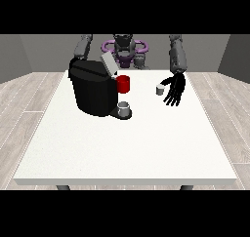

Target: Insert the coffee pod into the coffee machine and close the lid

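Note:
A black coffee machine (93, 90) stands at the table's left back, its grey lid (108, 64) tilted up and open. A red part (124, 84) shows at the machine's right side, and a grey cup (124, 108) sits on its base below. A small grey coffee pod (159, 89) stands upright on the table to the right of the machine. The hand at the view's right (174, 90) hovers just right of the pod, fingers straight and pointing down, apart from the pod. The other hand is mostly hidden behind the machine; only its arm (83, 47) and a bit of the hand show.
The large white table (127, 148) stretches towards the camera with a wide bare front part. Its edges run along a wooden floor on both sides.

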Tool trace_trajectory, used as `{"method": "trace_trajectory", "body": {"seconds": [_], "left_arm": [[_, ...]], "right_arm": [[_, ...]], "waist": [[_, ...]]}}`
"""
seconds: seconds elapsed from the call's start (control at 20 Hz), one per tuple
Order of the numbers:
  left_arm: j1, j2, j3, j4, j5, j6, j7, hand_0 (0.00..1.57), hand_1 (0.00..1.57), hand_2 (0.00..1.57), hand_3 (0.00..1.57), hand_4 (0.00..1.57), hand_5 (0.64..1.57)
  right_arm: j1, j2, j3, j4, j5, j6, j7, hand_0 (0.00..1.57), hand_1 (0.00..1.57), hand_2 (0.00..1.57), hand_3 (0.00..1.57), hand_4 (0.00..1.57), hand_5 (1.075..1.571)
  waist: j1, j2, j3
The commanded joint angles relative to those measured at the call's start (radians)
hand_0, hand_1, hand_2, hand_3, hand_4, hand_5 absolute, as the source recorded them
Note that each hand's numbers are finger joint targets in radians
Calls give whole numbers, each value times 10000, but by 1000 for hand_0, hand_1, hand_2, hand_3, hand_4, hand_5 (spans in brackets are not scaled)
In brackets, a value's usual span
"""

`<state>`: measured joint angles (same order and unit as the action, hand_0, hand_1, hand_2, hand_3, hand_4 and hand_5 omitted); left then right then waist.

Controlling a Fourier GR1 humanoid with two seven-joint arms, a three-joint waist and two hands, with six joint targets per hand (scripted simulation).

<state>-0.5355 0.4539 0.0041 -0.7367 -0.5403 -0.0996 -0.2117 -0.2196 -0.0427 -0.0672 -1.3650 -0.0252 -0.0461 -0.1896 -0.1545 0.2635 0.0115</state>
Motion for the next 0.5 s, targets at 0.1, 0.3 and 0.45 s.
{"method": "trace_trajectory", "body": {"seconds": [0.1,0.3,0.45], "left_arm": [[-103,-706,-497,430,-746,491,52,1072,1072,1138,1114,0,1571],[70,-985,-821,267,-1208,816,145,1207,1207,1222,1091,0,1571],[-106,-1525,-1032,153,-1167,356,516,1262,1262,1250,1097,73,1571]], "right_arm": [[-65,-133,-160,527,-66,83,-39,0,0,0,0,385,1571],[173,155,-26,1044,56,14,-618,0,0,0,0,399,1571],[-391,80,-228,1211,-13,-211,-84,0,0,0,0,328,1571]], "waist": [[-69,-166,-117],[37,-336,-117],[81,-513,-114]]}}
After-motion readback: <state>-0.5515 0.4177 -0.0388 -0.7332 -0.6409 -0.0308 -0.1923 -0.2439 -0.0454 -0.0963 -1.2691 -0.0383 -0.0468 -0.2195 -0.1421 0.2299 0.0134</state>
